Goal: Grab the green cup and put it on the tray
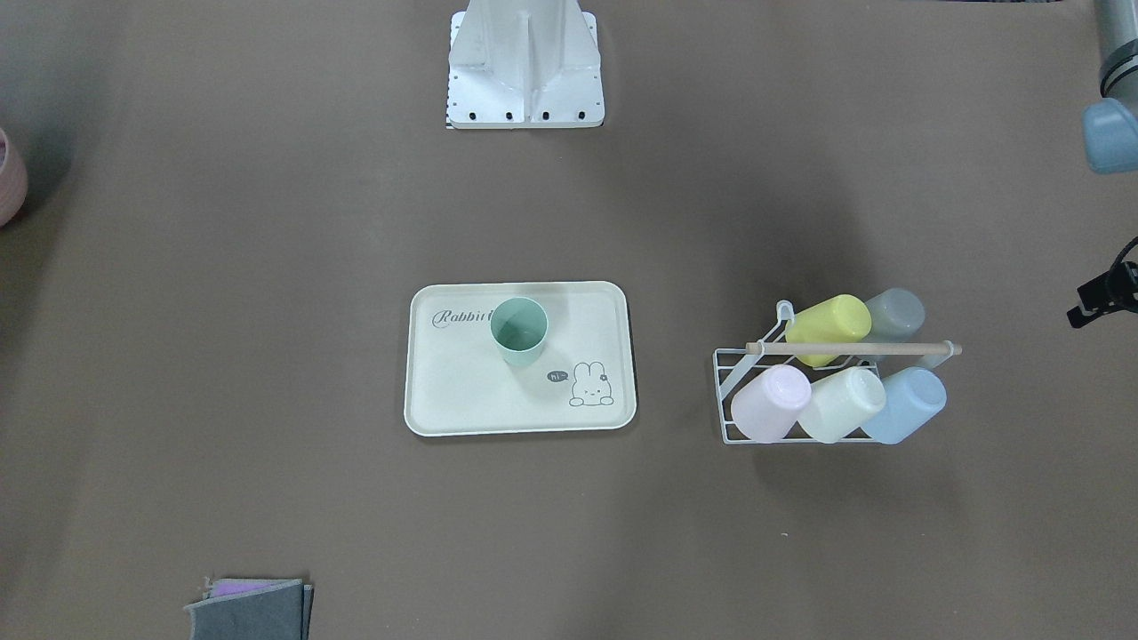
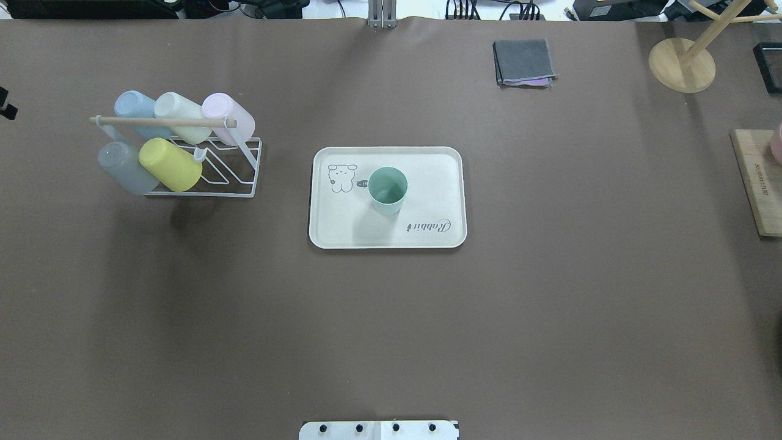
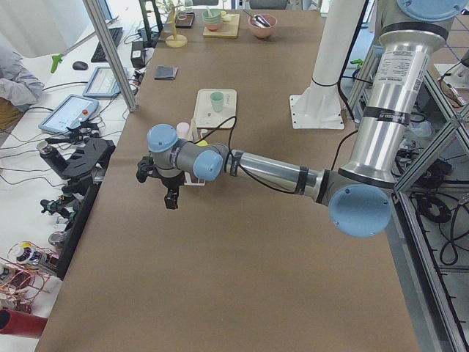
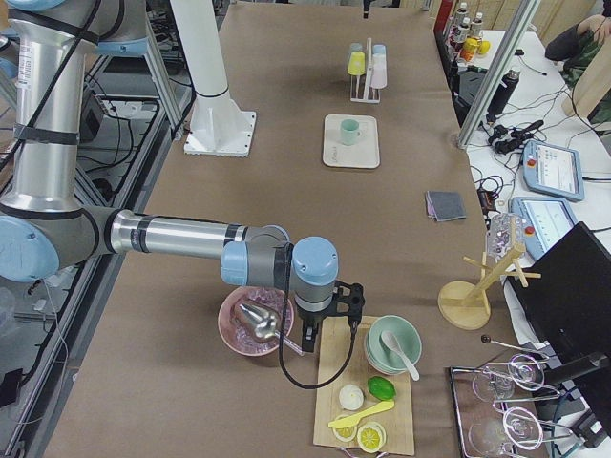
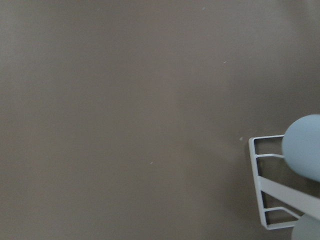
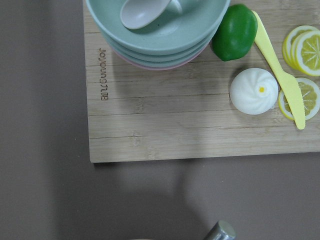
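Counter (image 2: 550, 305): tray (image 2: 440, 183) midway between left and right edges. Green cup (image 2: 387, 190) upright on tray, untouched. Placing judged done; next move only calls for parking arms. Left gripper (image 3: 171, 196) near left edge, right gripper (image 4: 307, 336) near right edge: nothing seen held, both jaws open.

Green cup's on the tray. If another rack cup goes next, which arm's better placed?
Left. The left gripper hovers near the rack, whose corner shows in its wrist view. The right gripper is over the cutting board at the table's far end.
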`<state>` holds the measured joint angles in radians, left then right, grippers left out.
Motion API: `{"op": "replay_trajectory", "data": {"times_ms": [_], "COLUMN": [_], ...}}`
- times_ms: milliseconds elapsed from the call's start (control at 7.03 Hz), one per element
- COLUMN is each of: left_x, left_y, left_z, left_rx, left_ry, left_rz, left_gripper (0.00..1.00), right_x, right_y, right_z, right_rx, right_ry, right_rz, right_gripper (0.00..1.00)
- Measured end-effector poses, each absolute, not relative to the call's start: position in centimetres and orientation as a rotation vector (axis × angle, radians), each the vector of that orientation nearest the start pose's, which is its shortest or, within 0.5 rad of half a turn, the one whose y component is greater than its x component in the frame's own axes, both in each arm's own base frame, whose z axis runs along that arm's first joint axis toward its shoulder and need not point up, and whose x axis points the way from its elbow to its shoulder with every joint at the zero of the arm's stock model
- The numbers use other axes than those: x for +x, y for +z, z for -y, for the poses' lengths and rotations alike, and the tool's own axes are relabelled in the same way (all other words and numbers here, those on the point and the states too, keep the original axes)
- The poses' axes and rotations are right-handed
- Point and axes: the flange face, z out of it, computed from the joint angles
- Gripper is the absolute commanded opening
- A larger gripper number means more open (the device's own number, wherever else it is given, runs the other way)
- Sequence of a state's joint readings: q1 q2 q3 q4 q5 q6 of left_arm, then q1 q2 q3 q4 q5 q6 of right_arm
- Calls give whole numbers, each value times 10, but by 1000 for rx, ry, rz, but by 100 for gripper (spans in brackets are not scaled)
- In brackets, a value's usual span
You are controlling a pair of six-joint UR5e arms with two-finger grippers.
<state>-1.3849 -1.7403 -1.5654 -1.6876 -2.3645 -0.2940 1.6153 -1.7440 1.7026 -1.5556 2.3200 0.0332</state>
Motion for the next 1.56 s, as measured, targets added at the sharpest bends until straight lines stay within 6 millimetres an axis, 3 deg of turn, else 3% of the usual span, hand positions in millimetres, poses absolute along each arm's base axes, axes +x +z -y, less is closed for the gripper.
{"op": "replay_trajectory", "data": {"times_ms": [284,569,711,1137,1564], "left_x": [-2,-32,-39,-46,-57], "left_y": [617,656,663,660,674], "left_z": [532,495,487,479,445], "left_rx": [31,17,15,31,12], "left_ry": [-9,-2,-5,-8,-47], "left_rz": [-815,-806,-805,-807,-834], "left_gripper": [98,98,98,98,98], "right_x": [84,85,79,27,18], "right_y": [668,645,631,618,618], "right_z": [417,441,457,482,479], "right_rx": [-9,23,23,-45,-61], "right_ry": [80,89,121,181,191], "right_rz": [748,743,744,705,710], "right_gripper": [100,100,100,100,100]}}
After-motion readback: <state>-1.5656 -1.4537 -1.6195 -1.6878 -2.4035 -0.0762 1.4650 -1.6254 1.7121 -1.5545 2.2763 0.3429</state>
